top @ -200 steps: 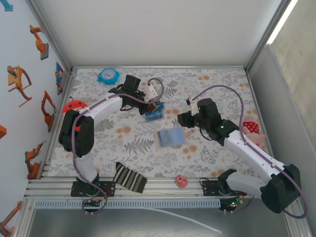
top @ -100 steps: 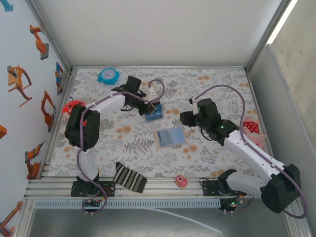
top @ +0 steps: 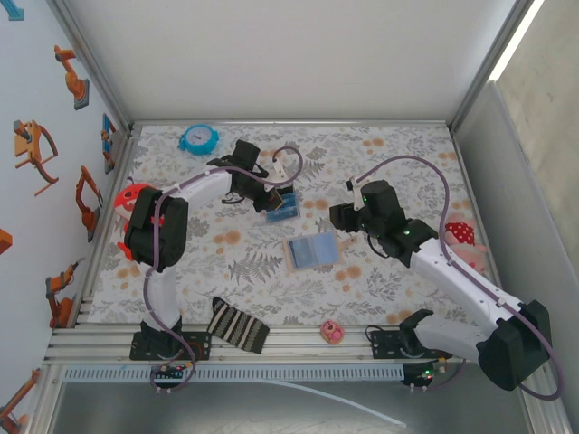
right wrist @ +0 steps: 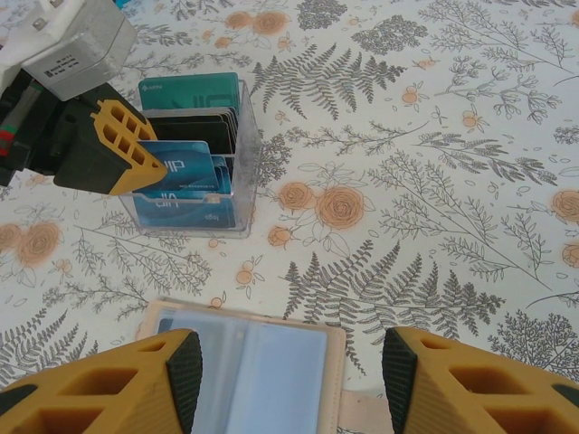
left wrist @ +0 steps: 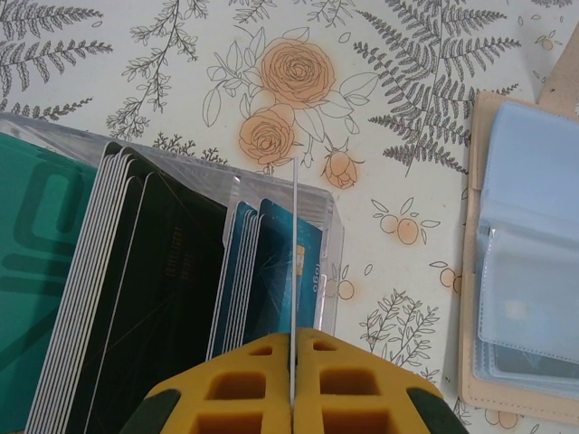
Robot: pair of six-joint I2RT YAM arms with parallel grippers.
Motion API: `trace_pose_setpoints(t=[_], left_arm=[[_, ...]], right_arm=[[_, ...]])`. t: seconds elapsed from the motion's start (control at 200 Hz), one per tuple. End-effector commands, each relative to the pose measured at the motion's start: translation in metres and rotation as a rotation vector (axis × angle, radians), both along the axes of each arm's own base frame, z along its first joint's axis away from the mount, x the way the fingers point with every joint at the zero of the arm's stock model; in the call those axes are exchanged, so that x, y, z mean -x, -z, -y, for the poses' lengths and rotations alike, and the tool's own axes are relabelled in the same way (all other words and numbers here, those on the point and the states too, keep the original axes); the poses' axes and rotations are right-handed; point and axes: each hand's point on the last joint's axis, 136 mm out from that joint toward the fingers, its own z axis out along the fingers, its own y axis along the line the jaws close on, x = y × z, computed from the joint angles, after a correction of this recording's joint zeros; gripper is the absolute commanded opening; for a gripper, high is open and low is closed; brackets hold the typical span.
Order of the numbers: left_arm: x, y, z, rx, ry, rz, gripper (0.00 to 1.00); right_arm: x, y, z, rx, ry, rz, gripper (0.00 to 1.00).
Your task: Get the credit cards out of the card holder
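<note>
Rightward the left arm's elbow [top: 156, 237] has been swung since the earlier frame; the left gripper [left wrist: 294, 348] is clenched on a thin, stiff blue card [left wrist: 295, 244], edge-on at the clear plastic box [right wrist: 246, 136] of upright glossy cards [left wrist: 163, 298]. If pushed askew, it could be jammed on a neighbour. On the flowered table [top: 398, 163] the card holder [top: 311, 250], tan with soft blue pockets, is spread open near the released right gripper [right wrist: 289, 362]

The table [top: 362, 280] is lit brightly and evenly from above; only soft shadows are cast, and detail is rendered sharply.
</note>
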Motion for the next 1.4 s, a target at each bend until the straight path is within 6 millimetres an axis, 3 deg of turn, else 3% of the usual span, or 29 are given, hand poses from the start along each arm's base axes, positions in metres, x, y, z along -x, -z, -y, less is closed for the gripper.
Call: trace_pose_setpoints(t=[0.0,0.145,0.265,1.172,1.392], left_arm=[[-0.004,-0.003,0.001,0.001,0.013,0.004,0.05],[-0.007,-0.007,0.002,0.007,0.013,0.013,0.16],[-0.007,-0.014,0.003,0.015,0.014,0.025,0.17],[-0.012,-0.002,0.011,0.028,0.005,0.032,0.15],[-0.014,-0.006,0.011,0.031,-0.006,0.049,0.19]], right_arm=[[-0.001,-0.01,-0.002,-0.023,0.002,0.008,0.56],[0.0,-0.01,-0.004,-0.027,-0.004,0.005,0.56],[0.0,-0.009,-0.004,-0.028,-0.008,0.003,0.56],[0.001,-0.008,-0.01,-0.044,-0.032,-0.007,0.56],[0.002,-0.006,-0.012,-0.05,-0.041,-0.015,0.55]])
